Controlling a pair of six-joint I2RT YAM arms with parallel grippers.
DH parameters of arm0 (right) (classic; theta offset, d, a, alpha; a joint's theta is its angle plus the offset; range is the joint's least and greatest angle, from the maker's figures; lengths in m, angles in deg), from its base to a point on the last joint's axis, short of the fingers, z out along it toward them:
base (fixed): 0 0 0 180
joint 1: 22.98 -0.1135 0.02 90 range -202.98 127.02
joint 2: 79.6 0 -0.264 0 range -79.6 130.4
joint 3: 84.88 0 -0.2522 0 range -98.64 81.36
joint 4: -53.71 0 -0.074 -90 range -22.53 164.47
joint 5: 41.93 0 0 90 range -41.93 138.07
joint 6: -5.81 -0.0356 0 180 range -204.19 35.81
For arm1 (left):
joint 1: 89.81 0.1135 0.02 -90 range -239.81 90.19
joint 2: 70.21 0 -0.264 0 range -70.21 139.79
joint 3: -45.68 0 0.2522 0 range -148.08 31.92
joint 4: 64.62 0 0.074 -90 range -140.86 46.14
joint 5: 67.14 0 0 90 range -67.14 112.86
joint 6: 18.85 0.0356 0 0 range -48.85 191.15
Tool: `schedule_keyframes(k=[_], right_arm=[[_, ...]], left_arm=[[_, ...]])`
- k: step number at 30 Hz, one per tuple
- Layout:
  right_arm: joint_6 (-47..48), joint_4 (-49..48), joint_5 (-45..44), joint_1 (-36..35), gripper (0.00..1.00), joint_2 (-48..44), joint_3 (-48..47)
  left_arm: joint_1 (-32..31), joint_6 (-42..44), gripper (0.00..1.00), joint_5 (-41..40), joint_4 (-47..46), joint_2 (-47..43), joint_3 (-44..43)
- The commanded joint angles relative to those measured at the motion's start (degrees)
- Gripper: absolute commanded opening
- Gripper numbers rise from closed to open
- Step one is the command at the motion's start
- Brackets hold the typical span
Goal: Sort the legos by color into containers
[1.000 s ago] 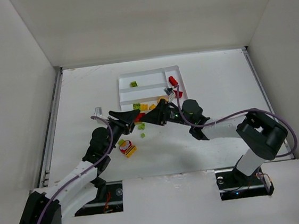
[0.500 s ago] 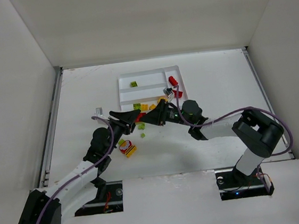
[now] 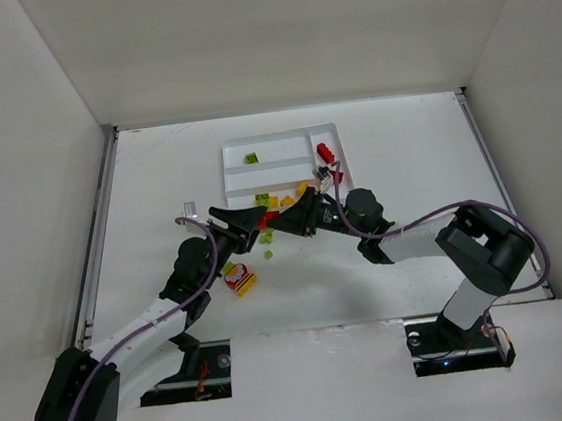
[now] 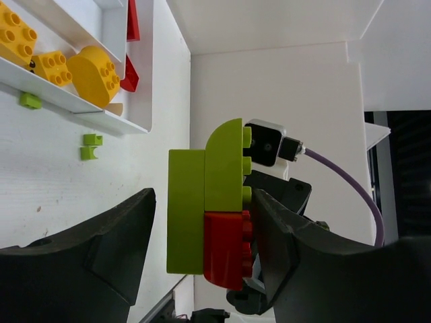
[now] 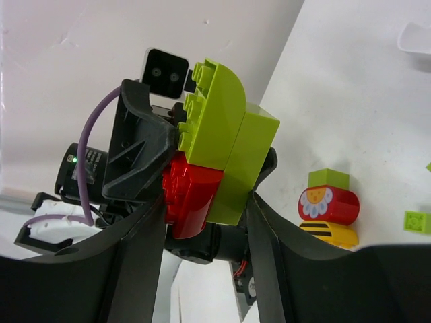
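Just off the tray's (image 3: 285, 151) near edge, a glossy studded clump (image 5: 215, 148) of rounded lime, flat lime and red bricks sits clenched in the right fingers (image 5: 128, 269), left fingers (image 4: 87, 262) released around it.

Left arm (image 3: 143, 331): stretched forward and to the right from its base, forearm low, wrist rolled sideways. Right arm (image 3: 425, 241): elbow raised over base, forearm reaching left toward centre. Grippers meet tip to tip ahead of both bases. Right gripper (image 5: 205, 202): clamped on brick clump (image 4: 222, 175), both fingers in contact. Left gripper (image 4: 203, 202): straddles same clump, jaws slack, one finger clear of it, other at studs.
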Motion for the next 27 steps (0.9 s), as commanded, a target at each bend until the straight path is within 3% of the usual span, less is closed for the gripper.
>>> schedule_keyframes(k=[1, 20, 23, 27], right_arm=[[0.1, -5.0, 0.3, 0.7, 0.45, -0.9, 0.6], [0.1, -2.8, 4.4, 1.5, 0.45, -2.0, 2.2], [0.2, -2.2, 4.8, 1.6, 0.45, -1.9, 2.0], [0.1, -2.2, 4.9, 2.0, 0.45, -1.8, 2.0]], left_arm=[[0.3, 1.6, 0.58, 0.7, -2.4, 0.0, -1.9], [0.6, 5.5, 0.61, 2.1, -3.9, 5.7, -4.9], [1.0, 5.8, 0.58, 2.3, -3.9, 5.7, -4.9], [1.2, 6.0, 0.47, 2.9, -3.9, 5.8, -5.1]])
